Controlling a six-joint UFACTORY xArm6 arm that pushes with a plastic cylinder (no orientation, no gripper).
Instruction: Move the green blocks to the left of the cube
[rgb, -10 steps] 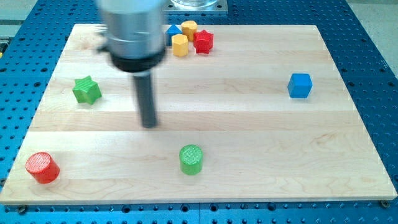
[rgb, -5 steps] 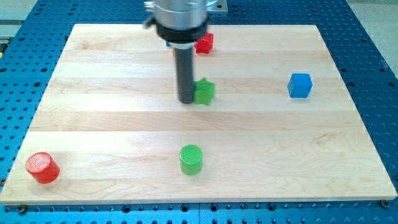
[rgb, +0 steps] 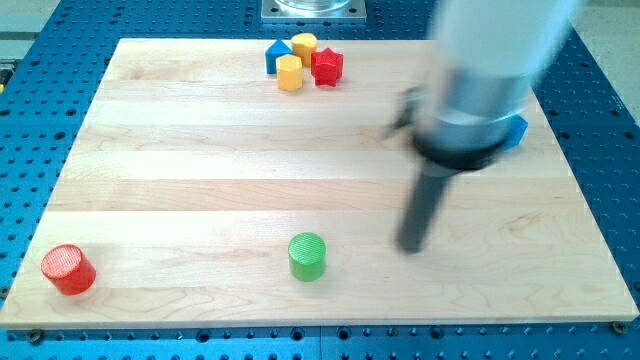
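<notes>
A green cylinder (rgb: 307, 256) stands near the view's bottom, left of centre. My tip (rgb: 410, 248) rests on the board to the right of it, about a hundred pixels away and not touching. The blurred arm body covers the right side of the board. Only a blue edge of the cube (rgb: 517, 132) shows past it, at the view's right. The green star does not show anywhere; I cannot tell whether it is behind the arm.
A red cylinder (rgb: 68, 269) stands at the bottom left corner of the wooden board (rgb: 180, 150). At the top centre sit a blue triangle (rgb: 273, 53), two yellow blocks (rgb: 289, 73) and a red star (rgb: 327, 67).
The tip pushed the green star from the left to the centre, then swept right and down. The star is now out of sight, and the arm covers most of the cube.
</notes>
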